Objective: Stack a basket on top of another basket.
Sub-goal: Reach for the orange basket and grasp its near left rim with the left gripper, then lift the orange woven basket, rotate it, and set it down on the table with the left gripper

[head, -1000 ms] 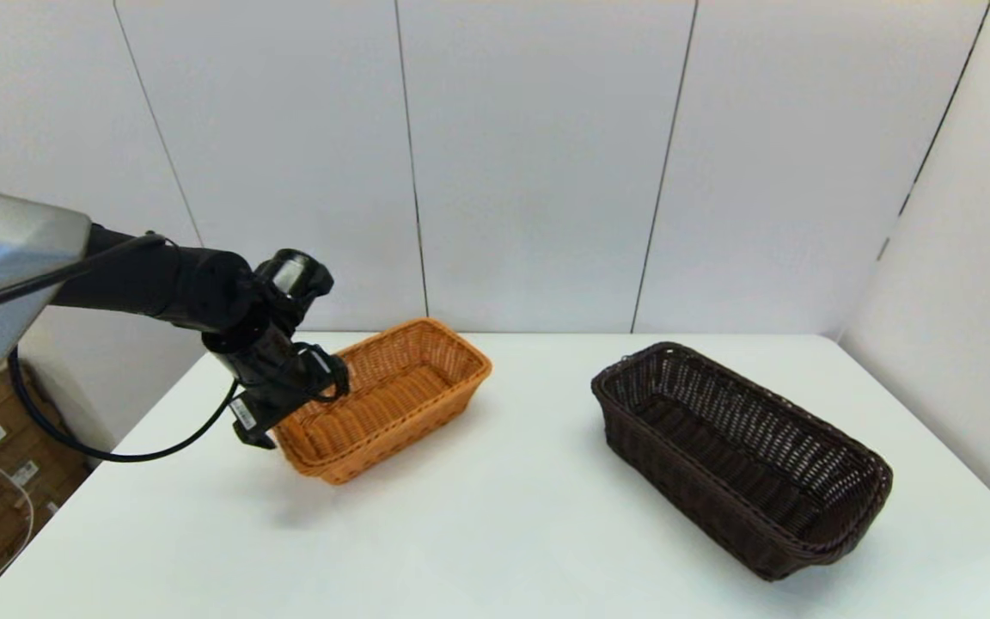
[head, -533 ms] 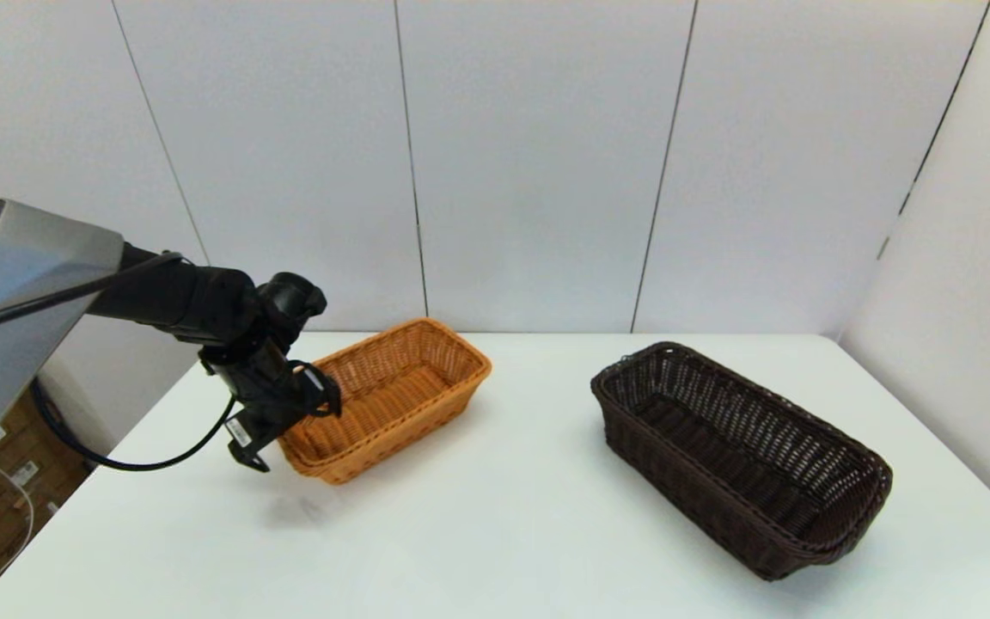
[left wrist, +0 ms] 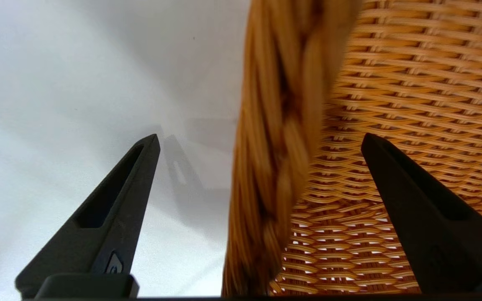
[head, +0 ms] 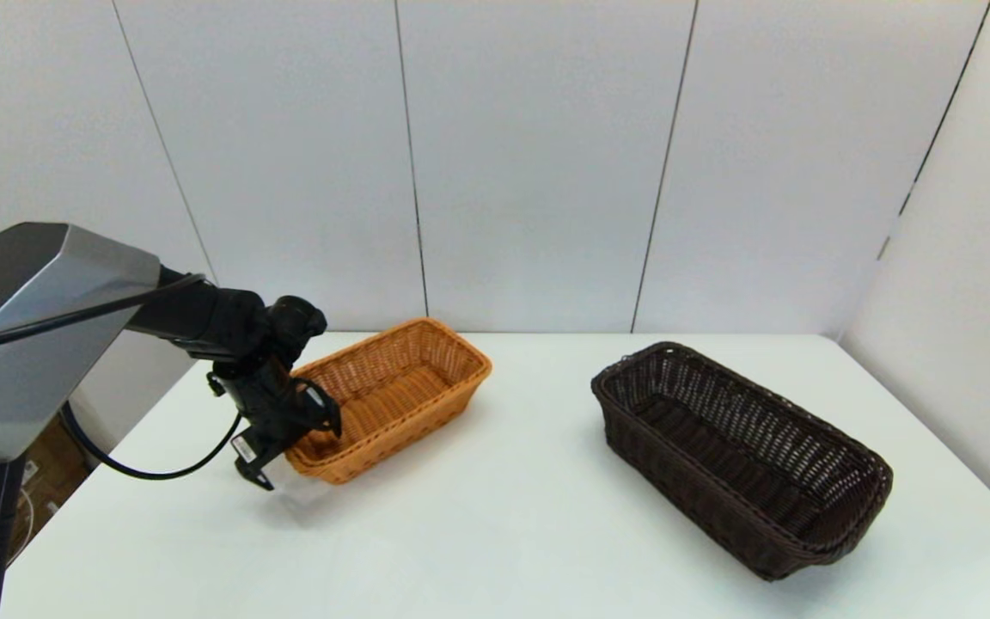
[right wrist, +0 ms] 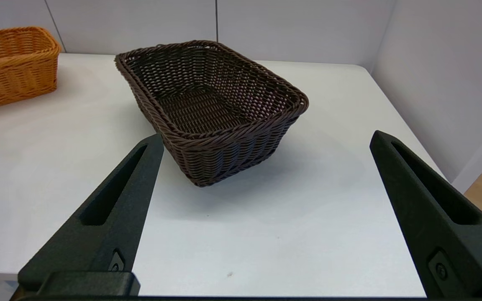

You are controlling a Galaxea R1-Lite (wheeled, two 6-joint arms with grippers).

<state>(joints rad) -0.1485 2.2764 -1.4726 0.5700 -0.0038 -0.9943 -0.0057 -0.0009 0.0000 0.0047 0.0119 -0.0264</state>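
Note:
The orange-tan wicker basket (head: 392, 391) sits on the left of the white table (head: 495, 533). My left gripper (head: 293, 447) is open and straddles the braided rim (left wrist: 274, 125) of its near-left end. One finger (left wrist: 115, 209) is outside over the table and the other finger (left wrist: 425, 209) is inside the basket (left wrist: 412, 83). The dark brown open-weave basket (head: 736, 456) lies on the right, untouched. In the right wrist view my right gripper (right wrist: 266, 136) is open with nothing between its fingers. It hangs short of the dark basket (right wrist: 211, 104), beyond the table's edge, with the orange basket (right wrist: 11, 62) farther off.
White wall panels close the back and right sides of the table. A black cable (head: 151, 468) loops under the left arm off the table's left edge. Bare tabletop lies between the two baskets.
My left gripper has come down and slightly toward me, from above the orange basket's near-left end to astride its rim. Neither basket has moved.

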